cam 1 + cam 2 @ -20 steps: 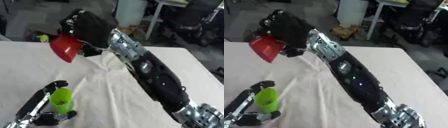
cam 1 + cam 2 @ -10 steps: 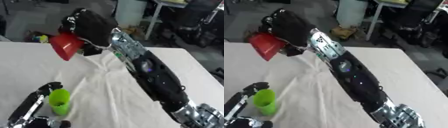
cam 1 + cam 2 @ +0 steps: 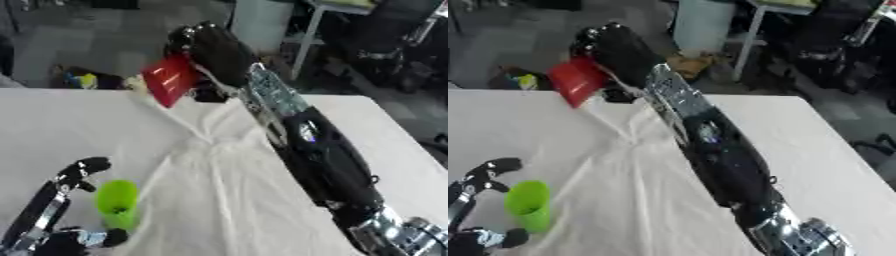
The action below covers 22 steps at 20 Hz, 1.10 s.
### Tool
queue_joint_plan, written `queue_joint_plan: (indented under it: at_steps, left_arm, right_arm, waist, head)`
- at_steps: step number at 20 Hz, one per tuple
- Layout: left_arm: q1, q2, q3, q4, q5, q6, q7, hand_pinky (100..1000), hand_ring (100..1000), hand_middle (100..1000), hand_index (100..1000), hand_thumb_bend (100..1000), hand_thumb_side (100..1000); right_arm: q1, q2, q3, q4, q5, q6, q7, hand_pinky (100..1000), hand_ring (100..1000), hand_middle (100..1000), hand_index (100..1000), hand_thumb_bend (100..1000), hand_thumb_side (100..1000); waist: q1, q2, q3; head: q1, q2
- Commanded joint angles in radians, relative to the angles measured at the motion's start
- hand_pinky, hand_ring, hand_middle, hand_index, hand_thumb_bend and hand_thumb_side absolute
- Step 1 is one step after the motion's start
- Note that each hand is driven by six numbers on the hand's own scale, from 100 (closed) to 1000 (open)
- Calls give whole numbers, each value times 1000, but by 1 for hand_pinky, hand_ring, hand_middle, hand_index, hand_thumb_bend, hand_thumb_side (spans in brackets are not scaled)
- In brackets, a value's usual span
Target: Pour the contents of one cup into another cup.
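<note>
Left eye view: the right hand (image 3: 214,47), fingers curled round a red cup (image 3: 171,80), holds it tilted in the air above the far edge of the white-clothed table (image 3: 70,125). Near the table's near left corner, a green cup (image 3: 117,202) stands upright.

Right eye view: the left hand (image 3: 474,200) brackets the green cup, fingers curved beside it; whether they touch is unclear.
</note>
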Motion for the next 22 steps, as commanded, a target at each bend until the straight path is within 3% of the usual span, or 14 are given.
queue_joint_plan:
  at_steps: [1, 4, 8, 9, 11, 14, 15, 18, 22]
  left_arm:
    - [0, 15, 27, -48, 55, 15, 6, 657, 939, 846, 860, 1000, 766]
    - [6, 17, 37, -66, 93, 25, 10, 657, 939, 846, 860, 1000, 753]
    - [7, 20, 39, -74, 108, 32, 6, 657, 939, 846, 860, 1000, 753]
    - [7, 18, 42, -77, 110, 32, 8, 649, 927, 839, 853, 1000, 717]
    - [11, 15, 75, -108, 131, 29, 28, 648, 927, 838, 853, 1000, 706]
    - [15, 21, 95, -142, 166, 35, 60, 648, 928, 838, 852, 1000, 699]
    - [15, 22, 94, -149, 174, 37, 65, 648, 928, 838, 853, 1000, 696]
    - [10, 24, 91, -163, 190, 44, 66, 649, 929, 838, 853, 1000, 701]
    - [6, 25, 89, -168, 200, 48, 63, 649, 930, 839, 853, 1000, 703]
  right_arm:
    - [22, -12, -78, 45, -58, 37, -15, 408, 139, 170, 475, 100, 100]
    - [42, -1, -120, 91, -107, 55, -28, 408, 139, 170, 475, 100, 100]
    - [43, -10, -116, 94, -178, 60, -17, 408, 139, 170, 475, 100, 100]
    - [46, -10, -116, 94, -195, 64, -11, 434, 147, 165, 467, 100, 100]
    - [79, 21, -147, 124, -227, 87, 13, 449, 154, 165, 470, 108, 100]
    - [148, 80, -190, 192, -273, 120, 40, 466, 163, 167, 474, 187, 118]
    - [165, 91, -182, 216, -288, 115, 36, 475, 169, 168, 474, 208, 168]
    - [194, 118, -119, 270, -338, 74, 26, 491, 182, 166, 473, 214, 198]
    - [207, 122, -48, 295, -407, 6, 31, 511, 204, 171, 477, 286, 274]
  waist:
    - [14, -13, 4]
    - [19, -11, 9]
    - [19, -11, 10]
    - [22, -8, 8]
    - [32, 5, 0]
    - [31, -1, 6]
    - [31, -3, 8]
    - [31, -3, 11]
    - [30, -4, 12]
  head:
    - [0, -3]
    - [-3, -2]
    - [-4, -2]
    - [-2, -3]
    - [2, -12]
    - [-5, -4]
    - [-8, -2]
    - [-13, 2]
    - [-17, 2]
